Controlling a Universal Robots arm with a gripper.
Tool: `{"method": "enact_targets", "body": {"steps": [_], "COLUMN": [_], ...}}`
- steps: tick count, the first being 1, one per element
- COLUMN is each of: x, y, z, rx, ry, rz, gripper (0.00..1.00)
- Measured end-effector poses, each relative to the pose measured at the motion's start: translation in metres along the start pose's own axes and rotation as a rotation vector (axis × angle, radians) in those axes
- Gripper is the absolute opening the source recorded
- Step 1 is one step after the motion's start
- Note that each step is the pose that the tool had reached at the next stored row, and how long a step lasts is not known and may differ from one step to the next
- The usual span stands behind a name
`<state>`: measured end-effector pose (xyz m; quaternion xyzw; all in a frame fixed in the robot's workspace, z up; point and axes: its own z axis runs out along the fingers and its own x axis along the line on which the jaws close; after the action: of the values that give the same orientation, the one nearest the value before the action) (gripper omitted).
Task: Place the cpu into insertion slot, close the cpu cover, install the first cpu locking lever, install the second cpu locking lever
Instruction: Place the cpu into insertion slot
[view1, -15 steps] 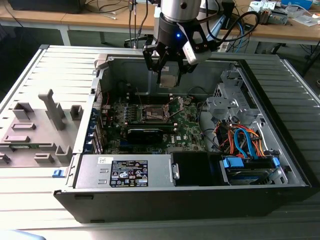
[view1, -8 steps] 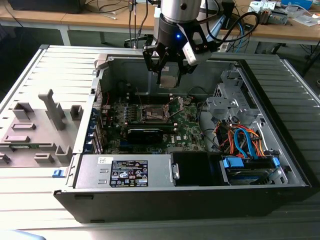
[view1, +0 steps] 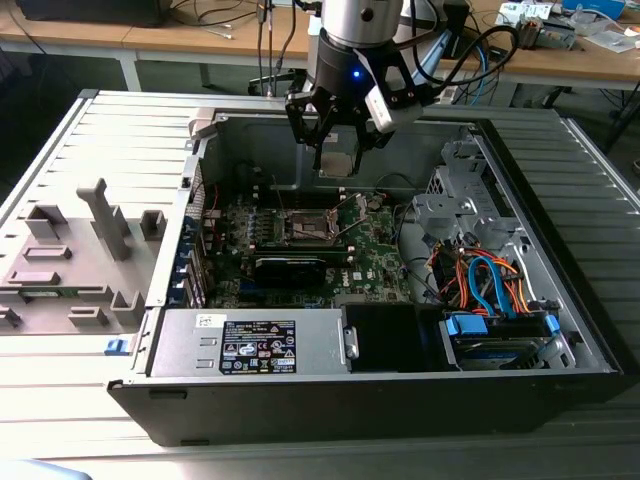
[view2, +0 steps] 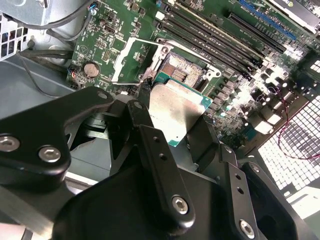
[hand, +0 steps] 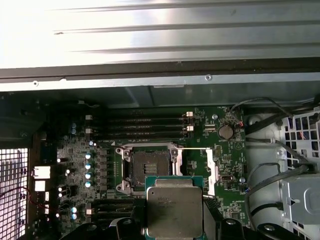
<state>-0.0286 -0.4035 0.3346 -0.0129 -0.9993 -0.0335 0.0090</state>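
Observation:
My gripper (view1: 337, 158) hangs over the open computer case, shut on the cpu (view1: 338, 165), a flat square chip with a silver-grey top. In both wrist views the cpu (view2: 175, 112) (hand: 174, 210) sits between the black fingers (view2: 142, 122), held above the board and clear of it. The insertion slot (hand: 148, 167) (view2: 186, 72) (view1: 308, 226) lies open just beyond the chip, its dark contact field bare. The cpu cover (hand: 212, 172) (view2: 124, 62), a thin silvery frame, is swung back beside the socket. A thin lever wire (hand: 192, 148) runs along the socket's edge.
Long black memory slots (hand: 137, 127) lie beside the socket, and a black card (view1: 290, 268) stands on its other side. Case walls (view1: 250, 140) enclose the board. Cables and a drive cage (view1: 490, 280) fill the exterior view's right. A grey fixture (view1: 70, 250) sits outside the case.

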Motion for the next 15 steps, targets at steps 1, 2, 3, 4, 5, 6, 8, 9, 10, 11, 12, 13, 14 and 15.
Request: {"method": "enact_targets", "body": {"steps": [1, 2, 3, 4, 5, 6, 8, 9, 10, 11, 12, 13, 14, 15], "x": [0.0, 0.0, 0.0, 0.0, 0.0, 0.0, -0.0001, -0.0001, -0.0001, -0.0001, -0.0001, -0.0001, -0.0001, -0.0001], "y": [-0.0001, -0.0002, -0.0004, -0.0005, -0.0006, -0.0007, -0.0009, -0.0011, -0.0012, -0.0013, -0.0015, -0.0016, -0.0017, -0.002], "z": [0.0001, 0.0003, 0.0004, 0.0006, 0.0007, 0.0008, 0.0011, 0.0012, 0.0014, 0.0015, 0.0016, 0.0017, 0.0018, 0.0019], "rx": [0.0, 0.0, -0.0001, -0.0001, 0.0, 0.0, -0.0001, 0.0, -0.0001, -0.0001, -0.0002, -0.0002, -0.0001, -0.0002], "ry": [0.0, 0.0, 0.0, 0.0, 0.0, 0.0, -0.0001, 0.0, 0.0, 0.0, -0.0001, -0.0001, -0.0001, -0.0001], "rz": [0.0, 0.0, 0.0, 0.0, 0.0, 0.0, 0.0, 0.0, 0.0, 0.0, 0.0, 0.0, 0.0, 0.0], "gripper": [0.55, 0.55, 0.55, 0.55, 0.55, 0.55, 0.55, 0.55, 0.55, 0.55, 0.55, 0.55, 0.55, 0.55]}}
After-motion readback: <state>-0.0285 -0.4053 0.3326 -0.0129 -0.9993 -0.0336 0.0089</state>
